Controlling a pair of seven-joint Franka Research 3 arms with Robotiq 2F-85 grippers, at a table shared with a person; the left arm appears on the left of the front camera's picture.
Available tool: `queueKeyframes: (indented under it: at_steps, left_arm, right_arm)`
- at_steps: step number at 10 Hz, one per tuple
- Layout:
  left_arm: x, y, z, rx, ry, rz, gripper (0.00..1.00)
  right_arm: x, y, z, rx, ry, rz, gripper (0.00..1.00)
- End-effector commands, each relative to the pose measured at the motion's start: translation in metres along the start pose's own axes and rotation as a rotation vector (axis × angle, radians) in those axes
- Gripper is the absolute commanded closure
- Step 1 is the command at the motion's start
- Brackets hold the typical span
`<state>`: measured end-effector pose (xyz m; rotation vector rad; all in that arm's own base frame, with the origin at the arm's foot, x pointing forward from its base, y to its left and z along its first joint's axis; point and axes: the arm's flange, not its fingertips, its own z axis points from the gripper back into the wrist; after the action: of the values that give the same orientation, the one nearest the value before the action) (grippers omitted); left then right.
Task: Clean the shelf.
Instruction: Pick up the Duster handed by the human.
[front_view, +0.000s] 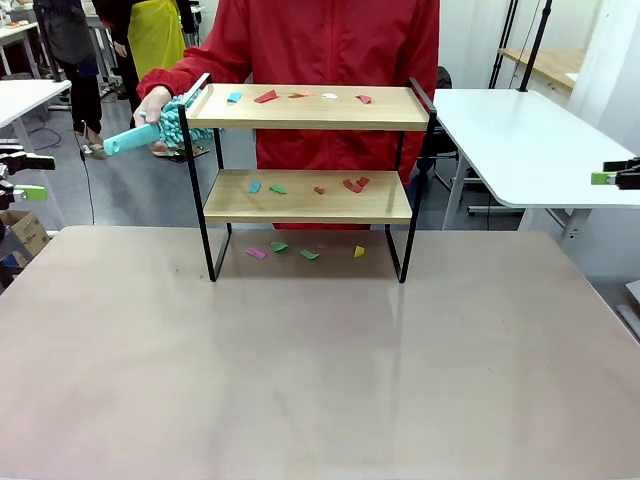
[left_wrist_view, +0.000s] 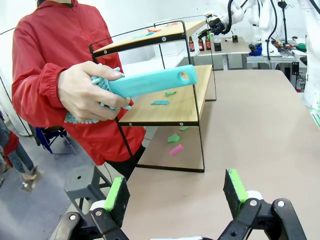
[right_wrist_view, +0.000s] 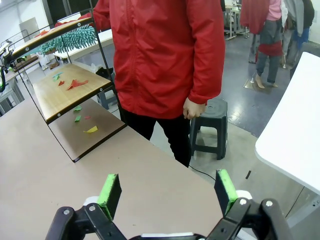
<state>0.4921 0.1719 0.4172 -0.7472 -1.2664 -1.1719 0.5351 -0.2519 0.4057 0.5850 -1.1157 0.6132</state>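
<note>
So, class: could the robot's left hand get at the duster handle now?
Probably yes: the left hand is open, the duster handle sticks out free beside the shelf, and nothing stands between them; the person's hand grips only its brush end.

The front camera faces the shelf (front_view: 300, 120) across the worktop (front_view: 300, 380). The wrist cameras see its opposite ends, beyond the left gripper (left_wrist_view: 175, 185) and right gripper (right_wrist_view: 166, 181).

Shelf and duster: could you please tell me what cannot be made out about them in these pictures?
- Head of the duster, front view: partly hidden by the person's hand and the frame of the shelf.
- The scraps on the top board, front view: seen nearly edge-on, too small to tell their shape.
- Top board, left wrist view: seen at a slant from above, so its far scraps barely show.
</note>
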Motion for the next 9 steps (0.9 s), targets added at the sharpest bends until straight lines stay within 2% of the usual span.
queueKeyframes:
  at_steps: [1,6,7,9]
  left_arm:
    - [0.001,0.000,0.000,-0.001,-0.001,-0.003,0.00]
    - [0.000,0.000,0.000,0.000,0.000,0.000,0.00]
    - [0.038,0.013,-0.004,0.033,0.026,0.033,0.00]
    - [0.097,0.016,0.010,0.128,0.094,0.065,0.00]
  right_arm:
    - [0.001,0.002,-0.001,0.002,0.001,0.001,0.00]
    - [0.001,0.002,-0.001,0.002,0.001,0.001,0.00]
    - [0.001,0.002,-0.001,0.002,0.001,0.001,0.00]
    - [0.001,0.002,-0.001,0.002,0.001,0.001,0.00]
